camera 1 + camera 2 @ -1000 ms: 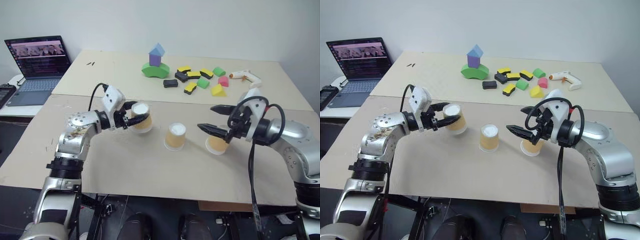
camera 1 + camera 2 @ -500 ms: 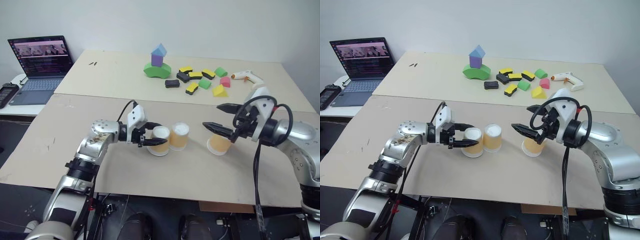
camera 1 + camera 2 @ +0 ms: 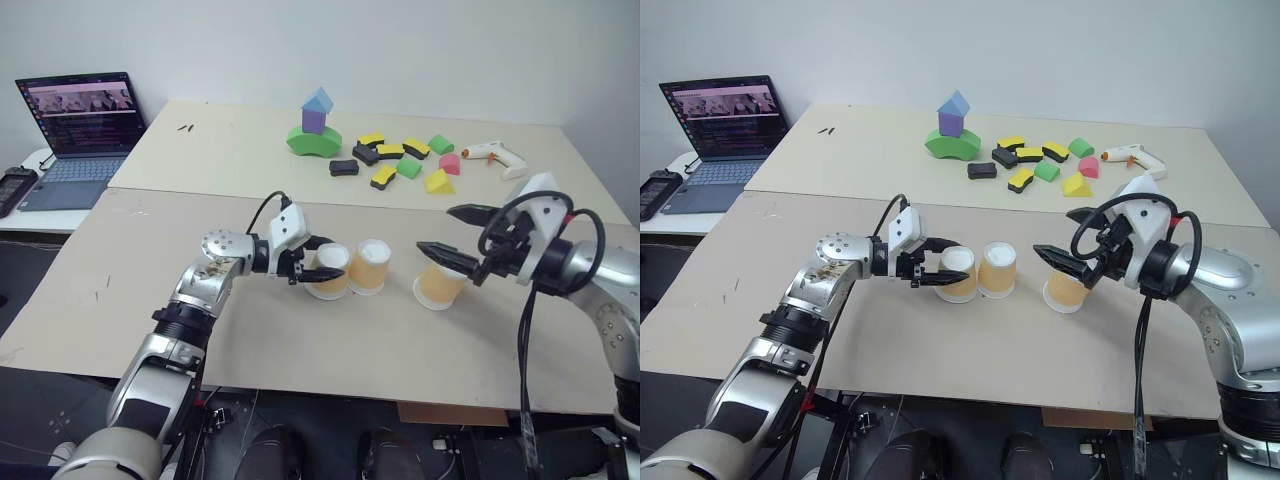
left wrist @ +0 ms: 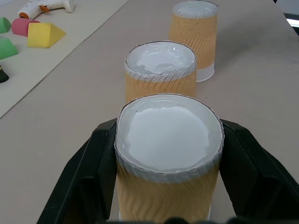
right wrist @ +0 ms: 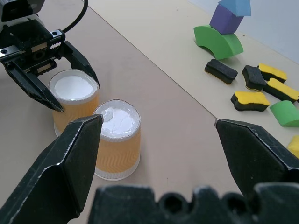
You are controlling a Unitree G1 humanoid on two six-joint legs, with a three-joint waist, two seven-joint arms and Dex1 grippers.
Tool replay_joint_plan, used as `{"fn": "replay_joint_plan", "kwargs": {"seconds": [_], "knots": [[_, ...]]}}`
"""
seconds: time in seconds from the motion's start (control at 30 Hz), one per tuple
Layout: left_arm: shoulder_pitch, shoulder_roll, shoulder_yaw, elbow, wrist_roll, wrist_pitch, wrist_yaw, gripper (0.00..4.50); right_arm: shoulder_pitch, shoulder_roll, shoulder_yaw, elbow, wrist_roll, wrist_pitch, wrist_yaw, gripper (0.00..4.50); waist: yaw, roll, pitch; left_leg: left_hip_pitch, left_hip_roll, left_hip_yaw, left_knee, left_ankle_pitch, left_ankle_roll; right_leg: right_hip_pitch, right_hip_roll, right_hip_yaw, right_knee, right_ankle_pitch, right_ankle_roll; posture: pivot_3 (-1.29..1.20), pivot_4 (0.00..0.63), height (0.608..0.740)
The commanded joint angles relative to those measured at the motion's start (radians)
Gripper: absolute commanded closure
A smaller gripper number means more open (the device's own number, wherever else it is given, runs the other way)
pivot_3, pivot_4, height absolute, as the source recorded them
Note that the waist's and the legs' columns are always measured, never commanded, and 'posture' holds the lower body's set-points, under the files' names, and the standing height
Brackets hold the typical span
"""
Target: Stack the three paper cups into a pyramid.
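Three tan paper cups stand upside down, white bases up, in a row on the near table. My left gripper is shut on the left cup, one black finger on each side of it. That cup sits at table level, close against the middle cup; I cannot tell whether they touch. The third cup stands apart to the right. My right gripper hangs open just above and behind it, holding nothing. No pyramid stands.
On the far table are a green-purple-blue block tower, scattered foam blocks and a glue gun. A laptop sits far left. A seam divides the two tables.
My left gripper has carried its cup right and down, from well left of the middle cup to close beside it. The right gripper has hardly moved and stays open.
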Motion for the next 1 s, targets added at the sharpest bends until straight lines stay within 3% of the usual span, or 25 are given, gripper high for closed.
{"fn": "replay_joint_plan", "kwargs": {"seconds": [0.03,0.23,0.63,0.7,0.8,1.0], "knots": [[-0.02,0.019,-0.021,0.073,0.07,-0.026,0.019,1.91,-0.014,-0.02,-0.041,-0.029,0.009,0.002,-0.008,0.0,0.0,0.0,0.0,0.0,0.0,0.0,0.0,0.0,0.0,0.0,0.0,0.0,0.0,0.0,0.0,0.0,0.15,0.695],[-0.052,0.006,-0.018,0.158,0.091,-0.067,0.042,1.91,-0.015,-0.022,-0.042,-0.03,0.011,0.004,-0.011,0.0,-0.002,0.0,0.0,0.0,0.0,0.0,0.0,0.0,0.0,0.0,0.0,0.0,0.0,0.0,0.0,0.0,0.15,0.695],[-0.048,-0.021,-0.021,0.16,0.084,-0.058,0.037,1.91,-0.012,-0.027,-0.049,-0.034,0.014,0.009,-0.015,0.0,0.001,0.0,0.0,0.0,0.0,0.0,0.0,0.0,0.0,0.0,0.0,0.0,0.0,0.0,0.0,0.0,0.15,0.695],[-0.051,-0.022,-0.01,0.153,0.071,-0.048,0.035,0.92,-0.01,-0.027,-0.05,-0.032,0.014,0.009,-0.015,0.0,0.001,0.0,0.0,0.0,0.0,0.0,0.0,0.0,0.0,0.0,0.0,0.0,0.0,0.0,0.0,0.0,0.15,0.695],[-0.055,-0.019,0.009,0.125,0.057,-0.029,0.024,0.03,-0.009,-0.026,-0.048,-0.027,0.015,0.007,-0.015,0.0,-0.002,0.0,0.0,-0.001,0.0,0.0,0.0,0.0,0.0,-0.002,0.0,0.0,0.0,0.0,0.0,0.0,0.15,0.695],[-0.052,0.021,0.051,0.011,0.015,0.061,-0.005,0.03,-0.013,-0.021,-0.039,-0.019,0.015,0.003,-0.013,0.0,-0.002,0.0,0.0,-0.003,0.0,0.0,-0.001,0.0,0.0,-0.003,0.001,-0.001,-0.001,0.0,0.0,0.0,0.15,0.695]]}}
